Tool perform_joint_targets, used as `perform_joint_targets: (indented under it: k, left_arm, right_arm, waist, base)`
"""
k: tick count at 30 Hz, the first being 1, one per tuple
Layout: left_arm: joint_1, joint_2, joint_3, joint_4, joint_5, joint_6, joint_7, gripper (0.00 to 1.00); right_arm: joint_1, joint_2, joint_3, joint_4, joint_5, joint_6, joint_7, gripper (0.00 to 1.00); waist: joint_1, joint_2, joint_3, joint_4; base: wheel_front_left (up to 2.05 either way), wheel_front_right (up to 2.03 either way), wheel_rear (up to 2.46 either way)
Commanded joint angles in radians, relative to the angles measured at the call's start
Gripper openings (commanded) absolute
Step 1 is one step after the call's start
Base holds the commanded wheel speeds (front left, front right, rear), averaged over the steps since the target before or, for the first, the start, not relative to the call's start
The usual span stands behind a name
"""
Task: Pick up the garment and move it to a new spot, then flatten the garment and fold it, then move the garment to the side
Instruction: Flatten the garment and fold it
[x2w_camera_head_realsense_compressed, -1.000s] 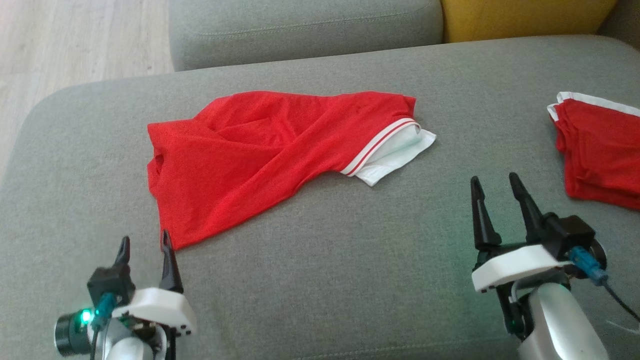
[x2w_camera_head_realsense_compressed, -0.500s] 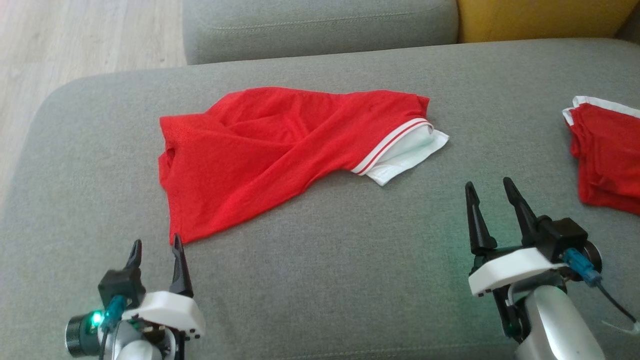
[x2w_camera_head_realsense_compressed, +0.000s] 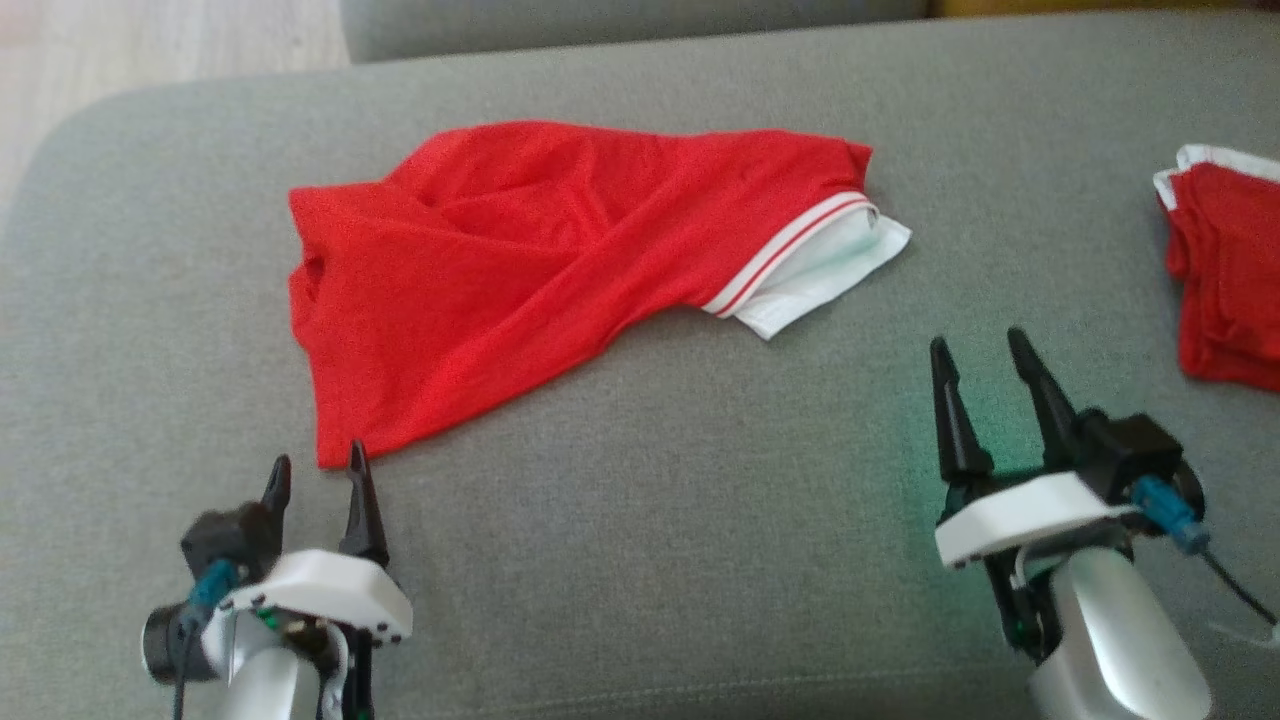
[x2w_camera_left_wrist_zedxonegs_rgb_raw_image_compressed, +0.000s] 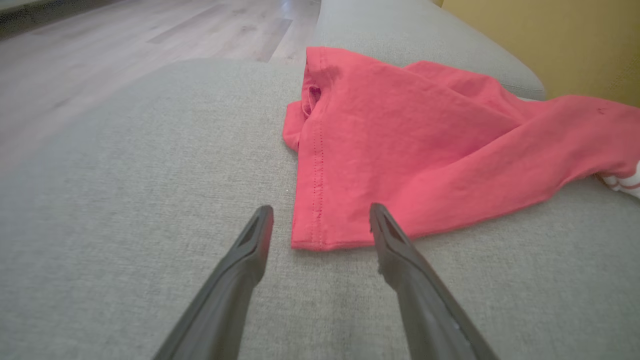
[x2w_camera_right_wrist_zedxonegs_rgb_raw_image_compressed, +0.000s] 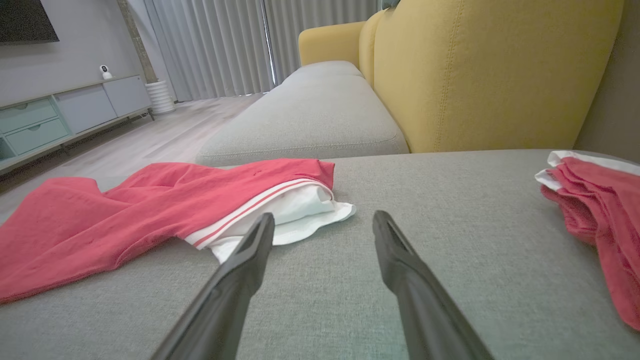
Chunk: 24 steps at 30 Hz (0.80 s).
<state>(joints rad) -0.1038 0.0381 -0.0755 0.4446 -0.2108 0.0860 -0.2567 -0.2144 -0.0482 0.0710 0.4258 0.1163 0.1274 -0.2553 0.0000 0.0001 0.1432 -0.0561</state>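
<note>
We list: garment (x2w_camera_head_realsense_compressed: 480, 290) thin red cloth, matt, finely perforated knit, its white lining (x2w_camera_head_realsense_compressed: 830, 280) smooth cloth, seat cushion (x2w_camera_head_realsense_compressed: 700, 520) coarse grey woven fabric, right gripper (x2w_camera_head_realsense_compressed: 978, 342) matt dark plastic fingers (x2w_camera_right_wrist_zedxonegs_rgb_raw_image_compressed: 239, 280) on a smooth white plastic housing, floor (x2w_camera_left_wrist_zedxonegs_rgb_raw_image_compressed: 125, 35) pale wood planks.

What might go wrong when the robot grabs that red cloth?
The near corner of the garment lies flat on the cushion before the open left gripper, so its fingers might slide over it or pinch the cushion. The garment is twisted, so lifting one corner may bunch it. The right gripper might snag the other red garment.
</note>
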Motion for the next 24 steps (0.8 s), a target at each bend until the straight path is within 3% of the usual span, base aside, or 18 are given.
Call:
perform_joint_targets:
  k: [1, 20, 21, 23, 24]
  left_arm:
    - [-0.046, 0.012, 0.037, -0.018, -0.014, -0.006, -0.005, 1.0]
    - [-0.153, 0.012, 0.077, 0.186, -0.086, -0.061, -0.005, 1.0]
    - [-0.156, 0.012, 0.075, 0.199, -0.089, -0.063, -0.005, 0.76]
    - [-0.163, 0.012, 0.069, 0.223, -0.091, -0.069, -0.005, 0.19]
    - [-0.166, 0.012, 0.067, 0.23, -0.092, -0.073, -0.005, 0.0]
  right_arm:
    - [-0.047, -0.002, 0.021, -0.038, 0.009, 0.003, -0.006, 1.0]
    - [-0.097, -0.002, -0.001, -0.074, 0.021, 0.003, -0.006, 1.0]
    - [-0.098, -0.002, -0.002, -0.075, 0.021, 0.003, -0.006, 1.0]
    - [-0.103, -0.002, -0.006, -0.073, 0.02, 0.003, -0.006, 1.0]
    - [-0.107, -0.002, -0.006, -0.07, 0.017, 0.003, -0.006, 1.0]
  waist:
    - [0.0, -0.0001, 0.022, -0.009]
    - [0.0, -0.0001, 0.107, -0.036]
    - [0.0, -0.0001, 0.109, -0.036]
    - [0.0, -0.0001, 0.111, -0.034]
    - [0.0, -0.0001, 0.113, -0.032]
  base:
    - [0.0, 0.0, 0.0]
    - [0.0, 0.0, 0.0]
    - [0.0, 0.0, 0.0]
    - [0.0, 0.0, 0.0]
    - [0.0, 0.0, 0.0]
